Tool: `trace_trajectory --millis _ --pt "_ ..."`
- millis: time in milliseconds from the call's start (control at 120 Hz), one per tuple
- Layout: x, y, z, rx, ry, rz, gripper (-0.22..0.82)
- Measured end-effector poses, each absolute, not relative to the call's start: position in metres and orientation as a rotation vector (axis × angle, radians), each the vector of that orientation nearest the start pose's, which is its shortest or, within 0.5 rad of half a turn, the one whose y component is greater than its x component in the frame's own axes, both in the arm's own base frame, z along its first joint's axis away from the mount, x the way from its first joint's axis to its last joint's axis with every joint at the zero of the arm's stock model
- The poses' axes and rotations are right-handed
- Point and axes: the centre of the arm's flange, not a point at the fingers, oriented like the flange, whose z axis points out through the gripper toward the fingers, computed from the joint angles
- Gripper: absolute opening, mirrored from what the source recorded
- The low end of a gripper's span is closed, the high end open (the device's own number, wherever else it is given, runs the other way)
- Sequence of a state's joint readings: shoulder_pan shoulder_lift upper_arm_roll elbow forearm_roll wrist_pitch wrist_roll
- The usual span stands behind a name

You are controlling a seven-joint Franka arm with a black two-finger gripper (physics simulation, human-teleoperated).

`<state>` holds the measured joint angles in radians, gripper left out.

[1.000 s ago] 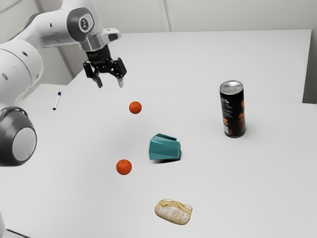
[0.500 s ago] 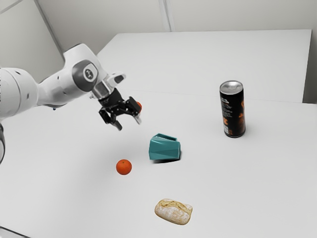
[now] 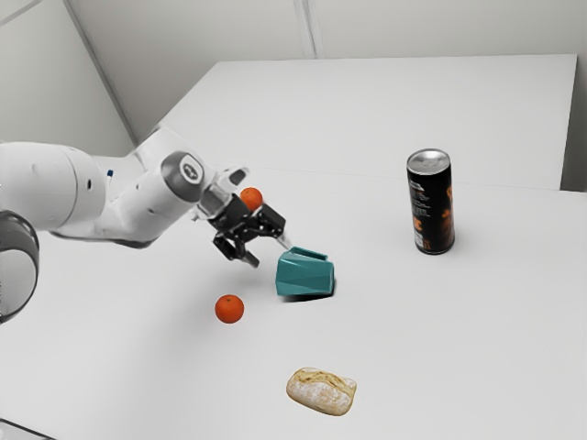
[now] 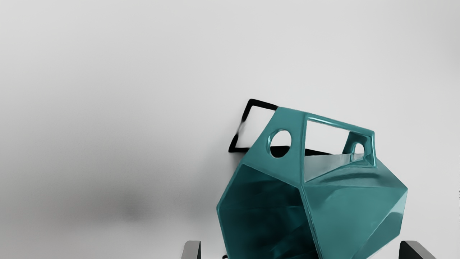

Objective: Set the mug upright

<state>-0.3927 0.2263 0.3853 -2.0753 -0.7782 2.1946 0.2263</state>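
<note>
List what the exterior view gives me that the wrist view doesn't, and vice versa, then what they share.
Exterior view: the upright can, the bread roll, one orange near the mug, another orange behind the tool, and the arm.

Wrist view: the mug's dark inside through its open mouth, plus round holes in its handle.

Both: the teal mug on its side, the open tool, and the white table.

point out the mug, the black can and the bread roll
Mug [image 4: 337,216], wrist view, on its faceted outer side.
Black can [image 3: 431,209], exterior view, on the middle of its side.
Bread roll [image 3: 321,392], exterior view, on its crusty top.
</note>
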Motion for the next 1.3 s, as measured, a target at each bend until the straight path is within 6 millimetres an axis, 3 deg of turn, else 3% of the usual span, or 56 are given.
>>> trace_trajectory --millis 417,558,792,1300 --pt "0.574 -0.064 0.299 2.436 0.348 0.021 0.6" --pt "0.563 -0.064 0.289 2.387 0.37 0.022 0.6" --pt "0.554 -0.058 0.294 2.362 0.346 0.069 0.6" --pt "0.545 -0.057 0.289 2.322 0.288 0.147 0.31"
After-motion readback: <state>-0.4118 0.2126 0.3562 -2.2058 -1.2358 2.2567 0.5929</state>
